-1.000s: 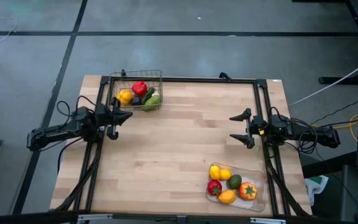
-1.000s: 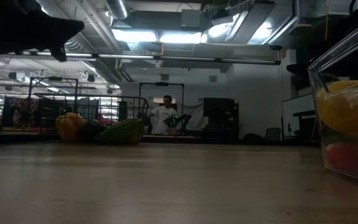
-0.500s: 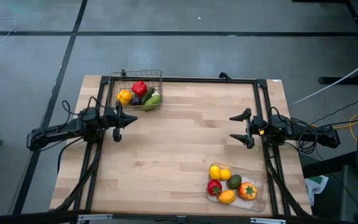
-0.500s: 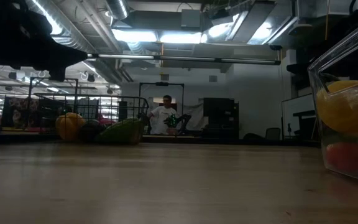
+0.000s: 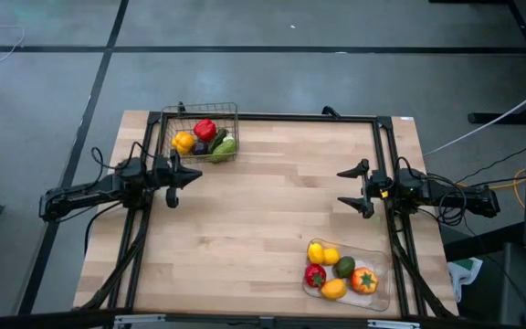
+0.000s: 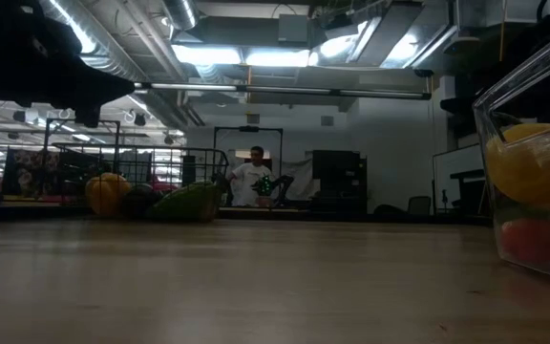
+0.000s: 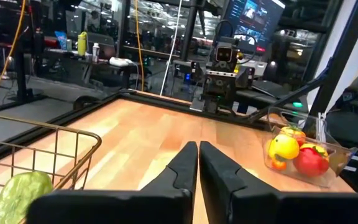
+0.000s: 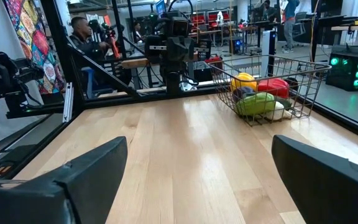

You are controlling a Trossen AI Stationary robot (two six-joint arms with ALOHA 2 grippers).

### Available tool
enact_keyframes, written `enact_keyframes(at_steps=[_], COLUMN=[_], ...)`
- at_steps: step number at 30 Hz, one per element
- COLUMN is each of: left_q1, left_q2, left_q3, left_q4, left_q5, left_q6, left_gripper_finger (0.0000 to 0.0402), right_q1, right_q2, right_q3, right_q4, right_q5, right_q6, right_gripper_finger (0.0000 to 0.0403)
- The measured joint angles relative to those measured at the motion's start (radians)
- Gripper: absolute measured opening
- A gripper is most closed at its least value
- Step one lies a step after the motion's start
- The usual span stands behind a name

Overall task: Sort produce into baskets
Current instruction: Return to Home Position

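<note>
High view, mesh basket (image 5: 199, 106): sat in the far left corner of the table (image 5: 263, 210), filled with a red pepper (image 5: 205, 129), a yellow pepper (image 5: 184, 141) and green pieces (image 5: 224, 146).
High view, clear tray (image 5: 383, 260): lay in the near right corner, holding yellow, red, green and orange produce.
High view, left gripper (image 5: 195, 174): hung over the left edge, just beside the basket, not touching it.
High view, right gripper (image 5: 347, 187): hung over the right edge, well apart from the tray, jaws spread wide around nothing.
Low view, left arm (image 6: 46, 67): loomed as a dark mass above the basket's side; tray wall close at the right; a person (image 6: 253, 182) stood far behind the table.
Left wrist view, left fingers (image 7: 185, 168): pressed together, gripping nothing; bare wood ahead, right arm (image 7: 225, 68) at the opposite edge.
Right wrist view, right fingers (image 8: 98, 168): set far apart, clear wood between them and the basket; a seated person (image 8: 82, 37) beyond the table.
</note>
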Motion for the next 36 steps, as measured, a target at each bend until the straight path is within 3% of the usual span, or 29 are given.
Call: enact_keyframes(at_steps=[36], left_q1=[0.000], left_q2=[0.000], left_q3=[0.000], left_q4=[-0.001], left_q5=[0.000], left_q6=[-0.001], left_gripper_finger=[0.0019], right_q1=[0.000], right_q2=[0.000], right_q3=[0.000], right_q4=[0.000], right_q5=[0.000], right_q6=[0.000], right_gripper_finger=[0.0397])
